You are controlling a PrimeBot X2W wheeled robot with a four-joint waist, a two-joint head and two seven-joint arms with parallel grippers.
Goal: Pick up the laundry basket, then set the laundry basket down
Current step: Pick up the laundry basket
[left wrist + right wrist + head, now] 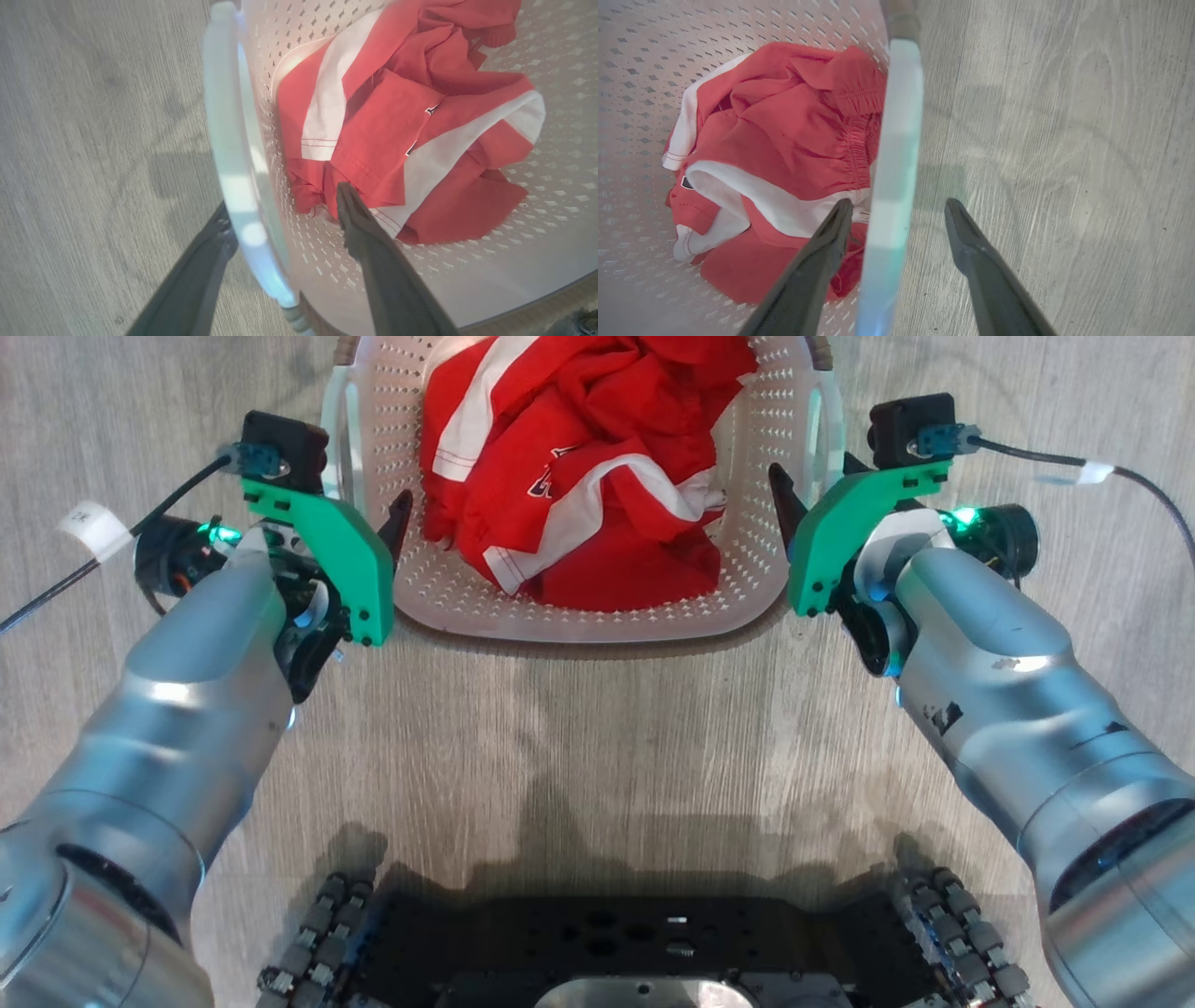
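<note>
The left gripper [283, 198] is spread wide and holds nothing. It straddles the basket's left handle [229, 140], a pale white bar that runs up between its two fingers. The outer finger [196, 280] lies over the grey wood-look floor [597, 737] and the inner finger [373, 252] reaches inside the perforated wall. Whether either finger already touches the handle cannot be told.

Between the two grippers sits the laundry basket [579, 616], resting on the floor just ahead of the robot's dark wheeled base [635, 933]. A crumpled red-and-white garment [579, 457] lies in it, just beyond the left gripper's inner fingertip and close beside the right one's.

The right gripper [899, 203] is likewise released and empty. The right handle [896, 140] passes between its fingers, with the inner finger [808, 275] over the cloth inside the basket and the outer finger [985, 266] over bare floor. A gap shows between the handle and the outer finger, while the inner finger sits close against it.

The step in hand looks like the end of the approach for the pick-up: both grippers are lined up on their handles, but no grip is made and the basket is not lifted. The next move calls for both pairs of fingers to clamp on the handles at about the same time. The inner fingers need to catch the plastic bar and not the cloth. Both arms then need to rise evenly so the basket stays level.
</note>
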